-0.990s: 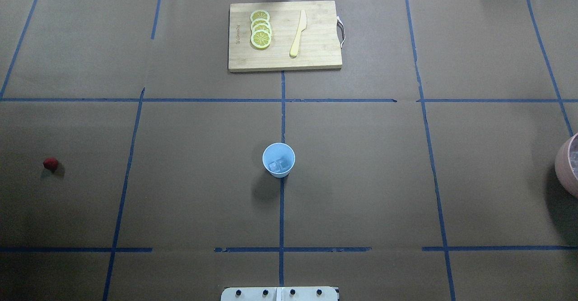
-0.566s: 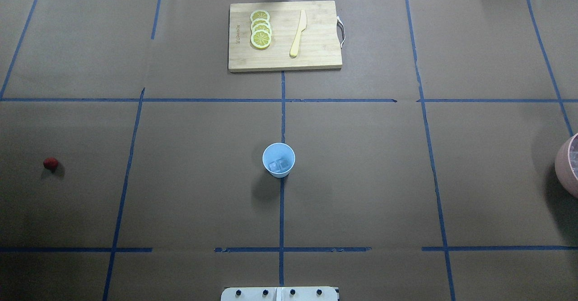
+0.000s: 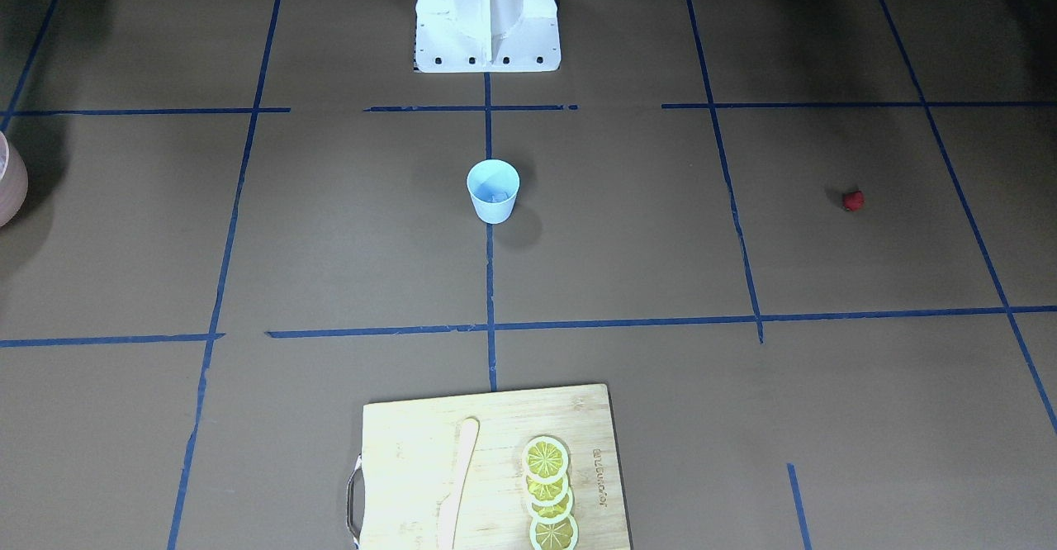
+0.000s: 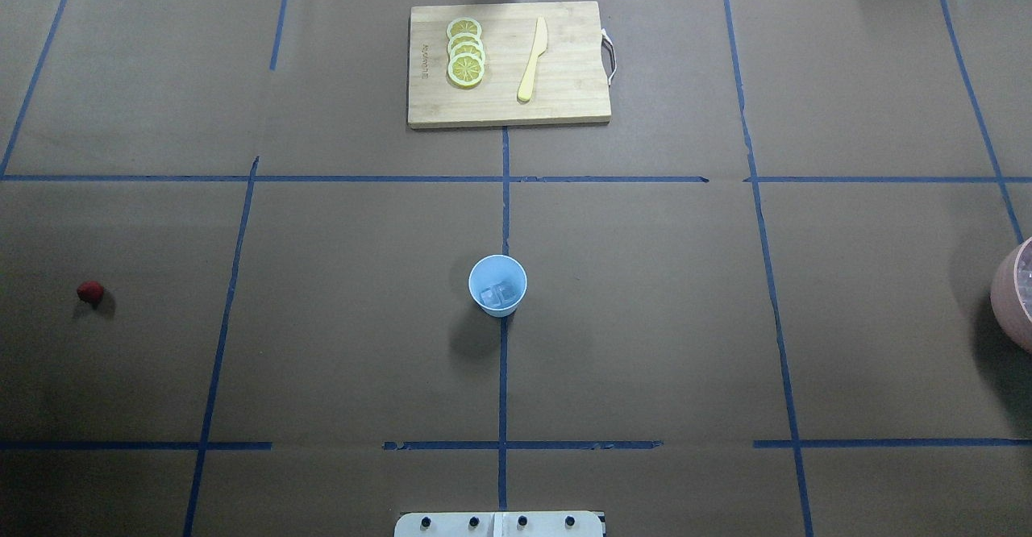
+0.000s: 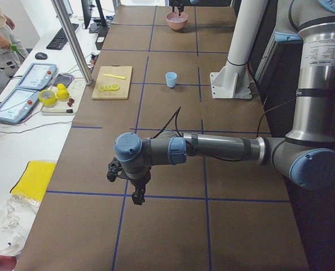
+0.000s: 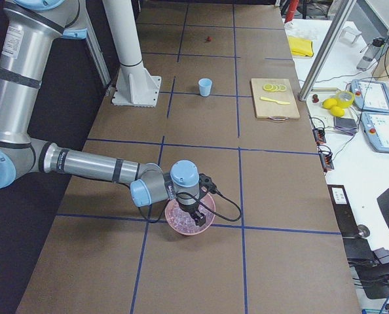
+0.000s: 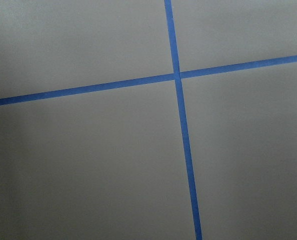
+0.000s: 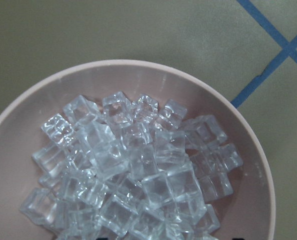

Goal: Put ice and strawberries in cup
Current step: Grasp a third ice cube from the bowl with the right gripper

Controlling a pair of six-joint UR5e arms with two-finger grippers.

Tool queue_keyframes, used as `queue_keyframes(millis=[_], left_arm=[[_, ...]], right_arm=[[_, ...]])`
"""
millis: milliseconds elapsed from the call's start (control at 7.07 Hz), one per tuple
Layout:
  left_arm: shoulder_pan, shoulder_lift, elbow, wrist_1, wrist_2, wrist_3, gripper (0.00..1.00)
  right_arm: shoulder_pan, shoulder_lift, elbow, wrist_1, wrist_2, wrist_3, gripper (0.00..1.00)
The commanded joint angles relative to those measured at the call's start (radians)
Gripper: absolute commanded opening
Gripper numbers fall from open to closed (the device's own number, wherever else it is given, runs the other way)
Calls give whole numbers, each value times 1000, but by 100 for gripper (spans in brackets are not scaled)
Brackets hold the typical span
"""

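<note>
Brown paper with blue tape lines covers the table [image 4: 645, 319]. At its middle the cup [image 4: 497, 285] stands upright with some ice [image 4: 500, 296] inside. More ice fills the pink bowl [image 8: 261, 150] at the robot's right, and the right gripper [image 6: 196, 217] hangs just over it. The left gripper [image 5: 137, 196] hangs over bare paper. The right one's jaws are apart; for the left one I cannot tell if the jaws are apart or together. The strawberry [image 4: 90, 292] lies alone, far left. The cubes look hard, smooth and probably slippery, so pinch one top cube on two flat opposite faces. The strawberry is likely light and may roll, so hold it gently across its widest part.
</note>
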Motion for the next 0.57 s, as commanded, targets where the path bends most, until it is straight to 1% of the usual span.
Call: queue_keyframes(millis=[0, 283, 424], left_arm=[[0, 0, -1, 0, 0, 0, 100], [0, 0, -1, 0, 0, 0, 100], [0, 1, -1, 0, 0, 0, 100]], right_arm=[[-1, 0, -14, -3, -13, -14, 83], [-3, 0, -14, -5, -11, -3, 78], [-5, 0, -16, -5, -10, -3, 78]])
